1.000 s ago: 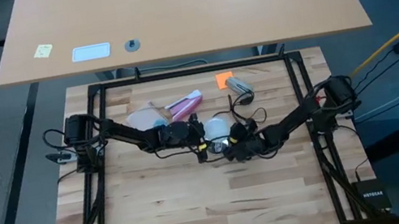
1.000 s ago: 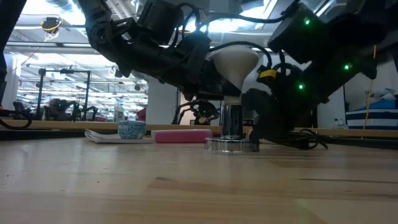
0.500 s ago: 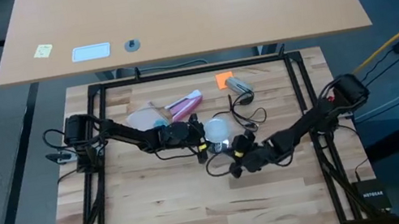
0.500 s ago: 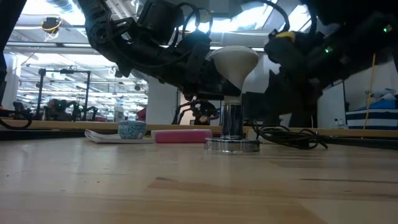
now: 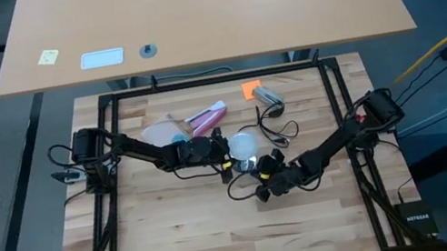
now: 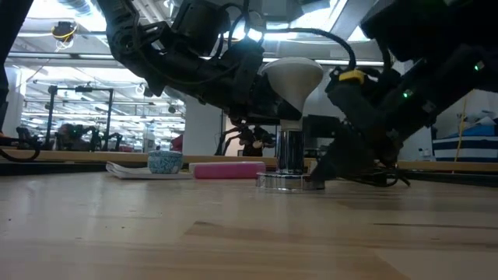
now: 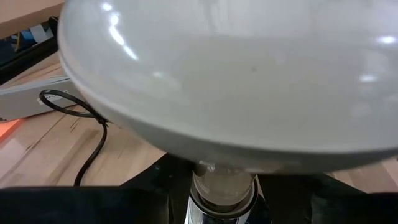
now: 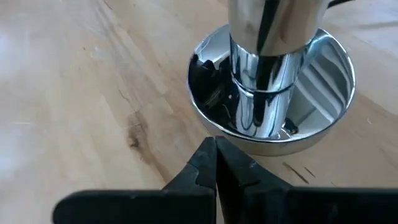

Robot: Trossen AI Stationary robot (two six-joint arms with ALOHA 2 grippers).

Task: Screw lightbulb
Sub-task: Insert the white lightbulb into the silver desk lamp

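Near the middle of the pale wooden slat table (image 5: 178, 235), the frosted-white globe lightbulb (image 6: 292, 78) stands upright with its grey screw base entering the polished chrome socket (image 6: 290, 152), which rises as a short cylinder from a flared, mirror-bright round foot (image 8: 323, 112) with a thin black cord (image 7: 93, 134) trailing off it. The left gripper (image 5: 221, 151) holds the bulb, its dark fingers narrowed against the glass at the narrow neck. The right gripper (image 8: 216, 163) sits low on the table just beside the chrome foot with its fingertips pressed together, holding nothing, and looks to be bracing the base. The chief risk, as I judge it, is the socket turning with the bulb: the foot is smooth metal on smooth varnished wood, and closed fingertips beside it offer little hold, so the thread may not seat or may cross. The frosted glass is slick and curved, so the left fingers could also slip round it. A pink-and-white tube (image 5: 206, 116) lies well behind, apart from the work.
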